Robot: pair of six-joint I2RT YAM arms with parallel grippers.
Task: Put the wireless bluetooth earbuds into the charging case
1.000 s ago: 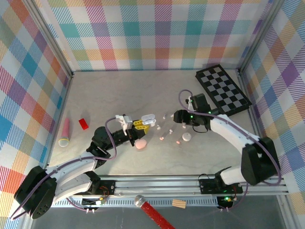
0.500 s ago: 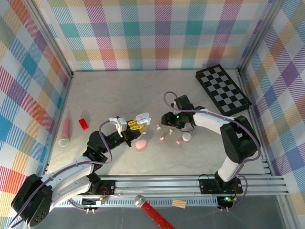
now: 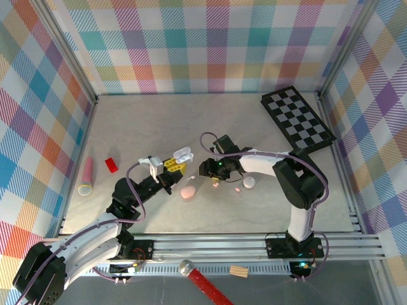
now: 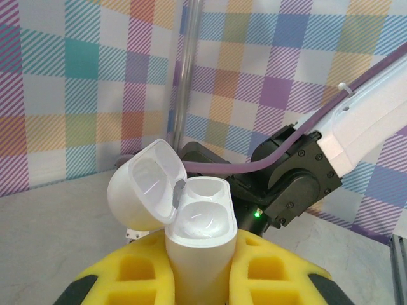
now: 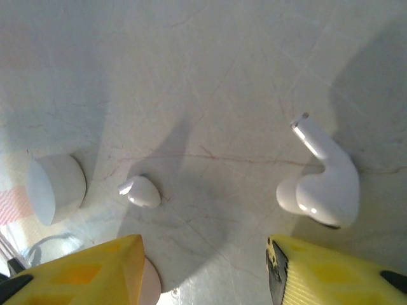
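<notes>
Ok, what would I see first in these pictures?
The open white plastic charging case stands out, lid flipped back, clamped in the left arm's yellow jaws mid-table. A tiny white stemmed earbud lies on the pale tabletop just ahead of the right arm's open jaws. A black-and-grey checkerboard sits back right.

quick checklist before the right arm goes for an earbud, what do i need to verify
1. Case grip: left gripper is shut on the charging case, which stands upright. Ok.
2. Lid open, with the wells looking empty. Ok.
3. Right gripper free: jaws apart, nothing between them. Ok.
4. Target centred: the white earbud lies on the table just beyond one finger, not in the gap. Not ok.
5. Stray parts: a small white piece lies nearer the other finger. Whether it would get caught: cannot tell.
6. Which well this earbud fits: cannot tell.
</notes>
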